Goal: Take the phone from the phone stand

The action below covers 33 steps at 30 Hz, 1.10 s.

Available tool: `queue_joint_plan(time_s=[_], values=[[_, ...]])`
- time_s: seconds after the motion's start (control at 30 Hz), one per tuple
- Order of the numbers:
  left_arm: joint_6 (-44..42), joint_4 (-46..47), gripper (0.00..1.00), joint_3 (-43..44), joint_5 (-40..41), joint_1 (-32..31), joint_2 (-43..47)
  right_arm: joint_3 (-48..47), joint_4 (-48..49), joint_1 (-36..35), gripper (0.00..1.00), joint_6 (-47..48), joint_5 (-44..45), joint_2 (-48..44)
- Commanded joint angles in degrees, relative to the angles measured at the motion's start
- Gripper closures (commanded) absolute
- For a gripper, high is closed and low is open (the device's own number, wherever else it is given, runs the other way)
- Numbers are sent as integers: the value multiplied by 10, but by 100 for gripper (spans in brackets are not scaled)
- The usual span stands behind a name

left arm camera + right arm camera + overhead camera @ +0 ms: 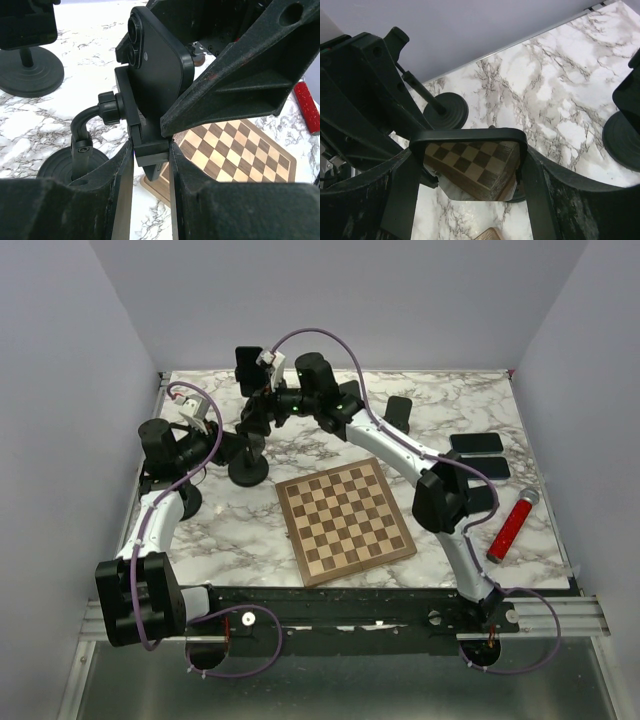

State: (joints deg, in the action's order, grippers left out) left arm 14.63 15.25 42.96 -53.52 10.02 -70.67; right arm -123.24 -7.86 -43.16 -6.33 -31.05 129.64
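The dark phone (pixel 156 65) sits upright in the cradle of the black phone stand (pixel 131 107), back camera lenses showing. The stand's round base (pixel 248 472) rests left of the chessboard. My left gripper (pixel 151 150) is shut on the lower part of the cradle, one finger on each side. My right gripper (pixel 470 165) is shut on the phone (pixel 470 162) across its sides; the glossy screen reflects the chessboard. In the top view the right gripper (pixel 260 415) reaches from the right and the left gripper (pixel 236 446) sits just below it.
A wooden chessboard (pixel 345 520) lies mid-table. A second stand with a phone (pixel 246 365) is at the back left, and another stand (pixel 398 412) at the left edge. Three dark phones (pixel 476 442) and a red cylinder (pixel 510 525) lie at the right.
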Motion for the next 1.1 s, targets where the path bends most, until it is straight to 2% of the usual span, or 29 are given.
queue_joint_plan(time_s=[0.0,0.17,0.37,0.53,0.77,0.87,1.07], values=[[12,-11,100,-8,-63,22,7,-52,-21,84,99,94,28,46],[13,-13,100,-5,-64,21,0,-93,-40,84,99,93,-36,72],[11,-23,100,0,-44,22,-4,-94,-33,83,99,66,-36,69],[9,-63,100,17,36,21,-15,-31,-5,59,99,-11,12,21],[18,-60,100,7,139,17,-4,51,64,37,99,-151,-24,-50],[20,-47,100,-3,166,15,7,40,73,27,99,-190,-58,-60],[35,-37,100,-3,166,13,-4,1,99,16,99,-242,-87,-46]])
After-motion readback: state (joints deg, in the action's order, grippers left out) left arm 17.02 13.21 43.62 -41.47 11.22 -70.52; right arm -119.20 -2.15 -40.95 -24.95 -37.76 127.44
